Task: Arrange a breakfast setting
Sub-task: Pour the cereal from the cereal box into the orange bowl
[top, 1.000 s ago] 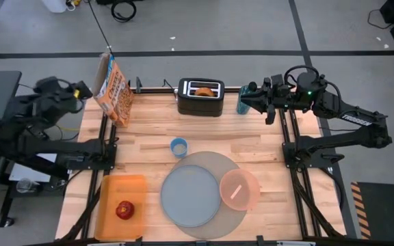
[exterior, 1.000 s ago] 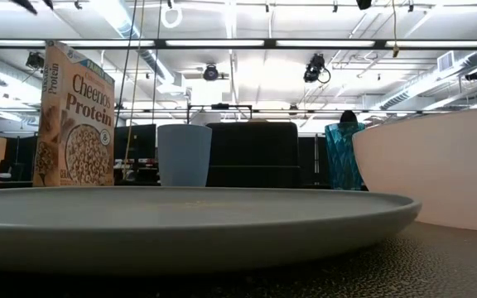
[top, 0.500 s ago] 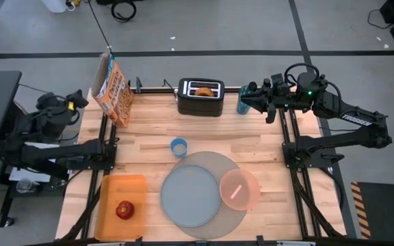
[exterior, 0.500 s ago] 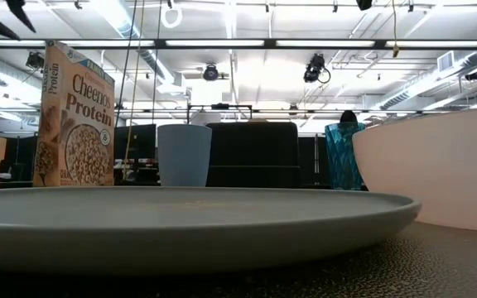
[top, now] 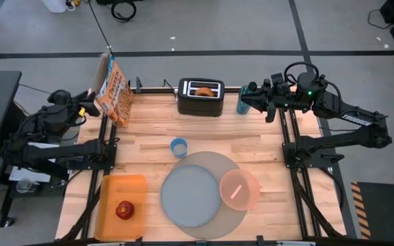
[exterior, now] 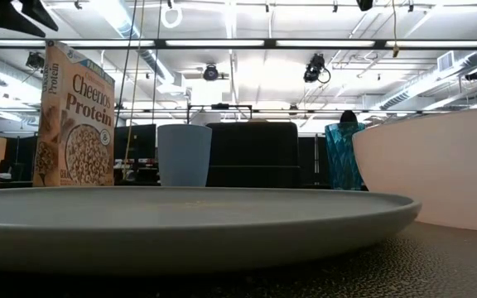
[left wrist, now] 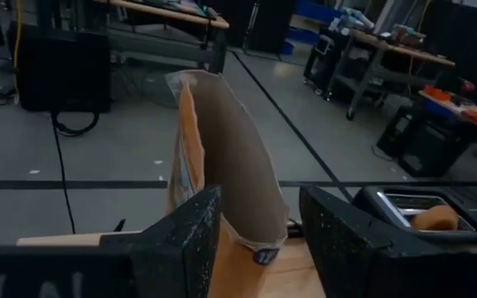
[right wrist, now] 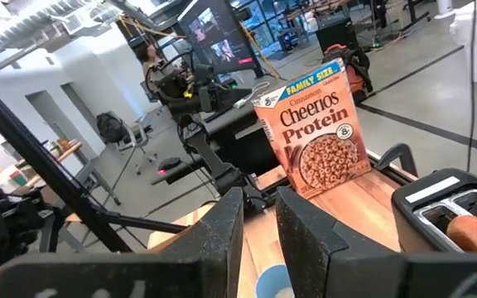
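Altogether one plate [top: 189,195], one bowl [top: 239,189], one apple [top: 124,210], both fingers parted, empty.

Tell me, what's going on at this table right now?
Two robot arms are laying out breakfast. The left gripper sits at the table's far left corner, fingers open and lined up on the cereal box. The right gripper is by the teal tumbler. The plate and pink bowl already rest on the mat.
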### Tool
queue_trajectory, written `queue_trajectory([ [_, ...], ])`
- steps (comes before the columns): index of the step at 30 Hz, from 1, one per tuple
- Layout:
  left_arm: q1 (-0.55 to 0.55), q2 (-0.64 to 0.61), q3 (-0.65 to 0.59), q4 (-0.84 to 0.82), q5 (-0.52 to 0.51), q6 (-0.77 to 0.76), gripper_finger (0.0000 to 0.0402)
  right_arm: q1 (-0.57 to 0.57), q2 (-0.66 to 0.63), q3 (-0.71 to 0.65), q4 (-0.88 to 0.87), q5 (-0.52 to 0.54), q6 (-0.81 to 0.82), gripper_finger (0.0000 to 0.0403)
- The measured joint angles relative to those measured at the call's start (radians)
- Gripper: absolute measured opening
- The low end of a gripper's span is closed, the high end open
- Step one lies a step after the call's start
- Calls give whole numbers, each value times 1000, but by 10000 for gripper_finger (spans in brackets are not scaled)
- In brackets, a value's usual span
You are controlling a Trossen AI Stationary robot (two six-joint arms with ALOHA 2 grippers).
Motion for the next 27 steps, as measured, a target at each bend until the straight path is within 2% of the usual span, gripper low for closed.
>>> queue_trajectory([
  [3, 0, 1, 0, -1, 18, -5, 215, 0, 2, 0, 0, 14, -2, 82],
  [7, 0, 1, 0, 10, 31, -22, 291, 0, 13, 0, 0, 16, -3, 82],
  [11, 0, 10, 0, -62, 83, 0, 348, 0, 32, 0, 2, 12, -2, 82],
  [16, 0, 47, 0, -208, 108, -24, 357, 0, 61, 0, 46, 5, 13, 82],
  [21, 0, 96, 0, -282, 162, -37, 357, 1, 83, 0, 66, 1, 22, 82],
  [27, 0, 120, -93, -291, 136, -187, 357, 1, 85, 0, 68, 1, 5, 82],
])
